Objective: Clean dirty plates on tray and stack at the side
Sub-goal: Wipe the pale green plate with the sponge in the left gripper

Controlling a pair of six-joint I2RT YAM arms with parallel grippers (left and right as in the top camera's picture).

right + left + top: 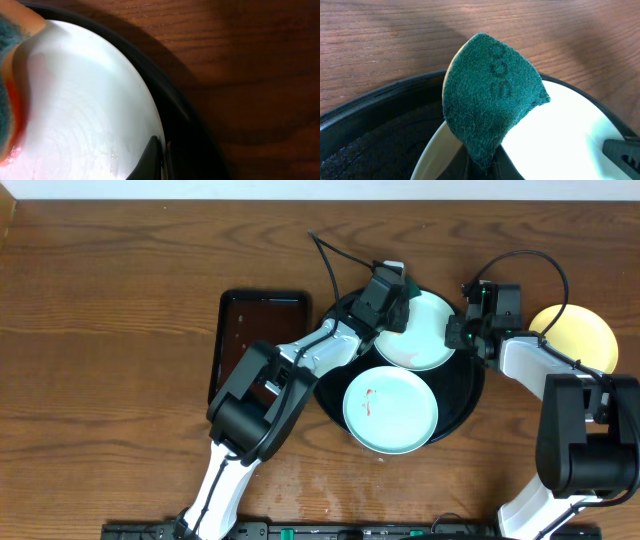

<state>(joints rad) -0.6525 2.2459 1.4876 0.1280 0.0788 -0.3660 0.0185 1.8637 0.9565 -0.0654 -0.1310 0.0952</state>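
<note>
Sponge [490, 95], dark green scouring felt, stands up out of the left claw [480, 170]. The claw's fingers are closed tight on the sponge's lower end, so that the pad folds into a rounded peak above them. Directly under this claw lies a mint-white plate [425, 340], resting in the round black tray [470, 395]. A faint reddish smear shows on the plate's glaze just beside the claw.

On the opposite edge of the same plate is the right claw [157, 160]. Its two fingers are pinched together with no gap, gripping the rim where the plate meets the tray's raised wall. From the right wrist the sponge shows at the far side of the plate, across from these fingertips, with an orange layer beside the green. Whether it presses on the glaze cannot be told.

Below both claws in the overhead view, also inside the tray, sits a second mint-white plate [390, 415] with a small red mark [368, 402]. It touches neither claw. Behind the right claw, off the tray on the wooden table [120, 300], lies a pale yellow plate [580, 335]. Behind the left arm is a dark brown rectangular tray [262, 330].
</note>
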